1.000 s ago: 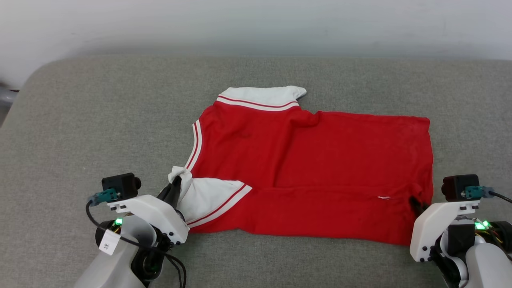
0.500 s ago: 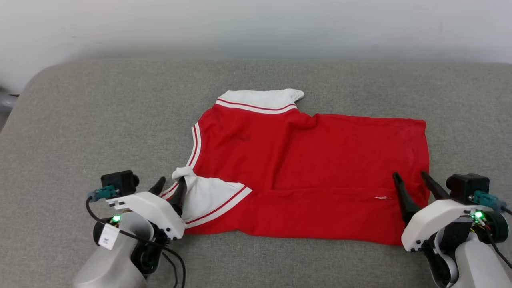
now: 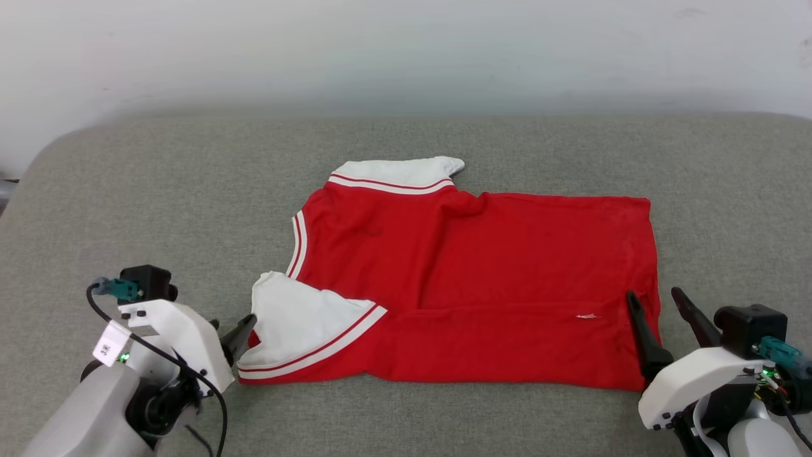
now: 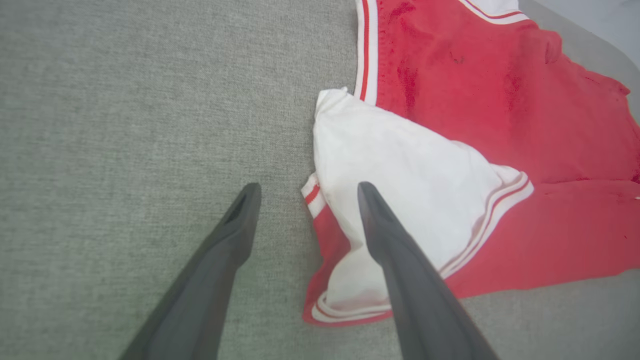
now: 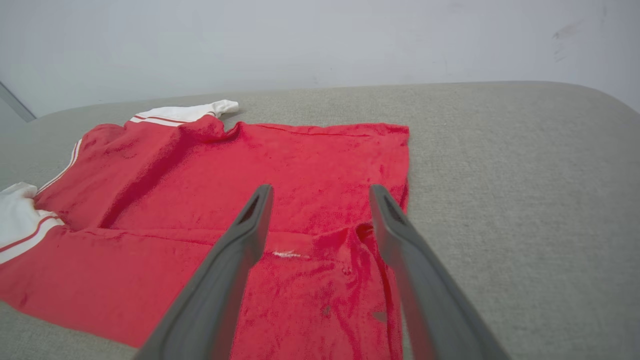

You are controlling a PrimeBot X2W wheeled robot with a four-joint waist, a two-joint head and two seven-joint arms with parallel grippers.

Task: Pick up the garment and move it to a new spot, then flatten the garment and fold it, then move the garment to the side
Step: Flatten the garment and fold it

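Note:
The garment (image 3: 476,266) lies spread on the grey cushion, red with white sleeves, its near edge folded over along a straight crease. One white sleeve (image 3: 298,317) rests at the near left corner and the other (image 3: 393,171) at the far edge. My left gripper (image 3: 231,330) stands open just left of the near sleeve; in the left wrist view the left gripper (image 4: 307,187) straddles the sleeve's edge (image 4: 400,175) without holding it. My right gripper (image 3: 653,295) is open above the garment's near right corner; the right wrist view shows the right gripper (image 5: 321,189) with the red cloth (image 5: 250,165) beneath, nothing between its fingers.
The grey cushioned surface (image 3: 127,209) stretches wide on all sides of the garment, with a rounded corner at the far left. A pale wall (image 3: 406,51) runs behind it.
Both grippers have opened and let go of the garment. The left one drew back to the left and the near sleeve settled flat. The head camera tilted, shifting the whole picture.

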